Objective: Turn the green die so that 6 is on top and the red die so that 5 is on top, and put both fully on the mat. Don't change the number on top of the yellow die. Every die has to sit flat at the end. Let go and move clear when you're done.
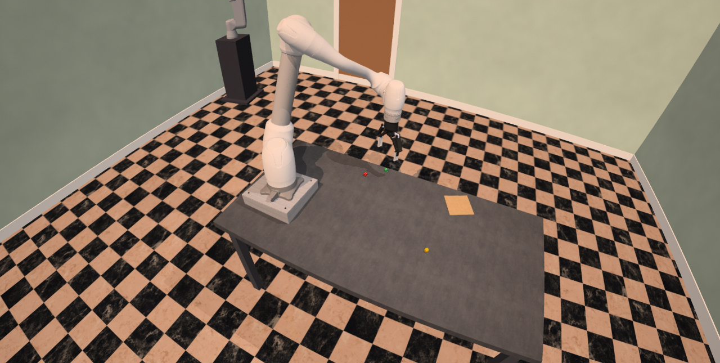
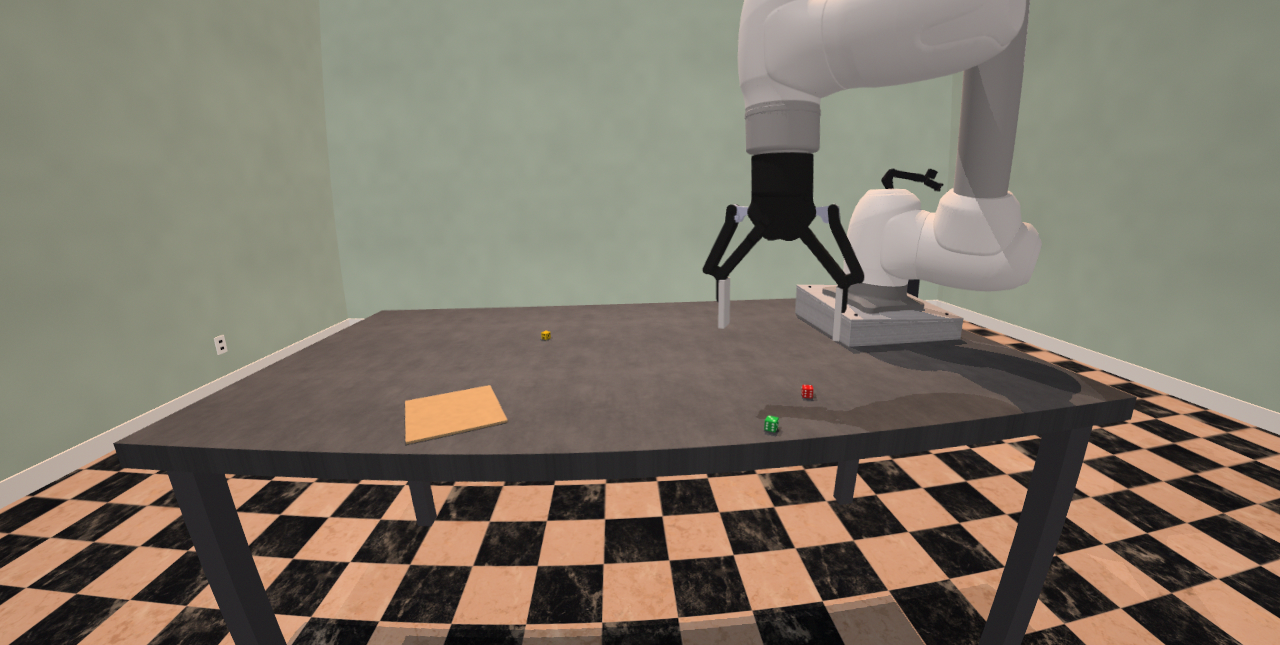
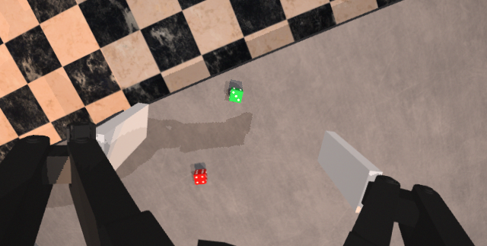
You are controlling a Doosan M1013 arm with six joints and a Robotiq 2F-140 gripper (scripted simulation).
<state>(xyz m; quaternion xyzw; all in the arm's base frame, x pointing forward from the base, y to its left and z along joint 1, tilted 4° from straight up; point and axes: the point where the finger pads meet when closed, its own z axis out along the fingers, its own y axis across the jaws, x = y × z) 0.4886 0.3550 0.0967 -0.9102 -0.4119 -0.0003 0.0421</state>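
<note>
Landmark: the mat (image 1: 458, 205) (image 2: 453, 414), lying flat near one long edge of the bench (image 1: 352, 240) (image 2: 626, 372) (image 3: 285, 200). In the exterior view, the green die (image 1: 386, 170) (image 2: 771, 424) (image 3: 236, 95) sits right of the mat, well apart from it, near that same edge; the wrist view shows three pips on its upper face. The red die (image 1: 365, 174) (image 2: 807, 392) (image 3: 200, 177) sits farther right of the mat, four pips on its upper face. Both are off the mat. The yellow die (image 1: 426, 250) (image 2: 546, 336) rests beyond the mat, toward the opposite long edge; its top number is too small to read. The pincer (image 1: 387, 152) (image 2: 780, 332) (image 3: 237, 134) hangs above the bench, right of the mat, fingers wide apart, holding nothing.
</note>
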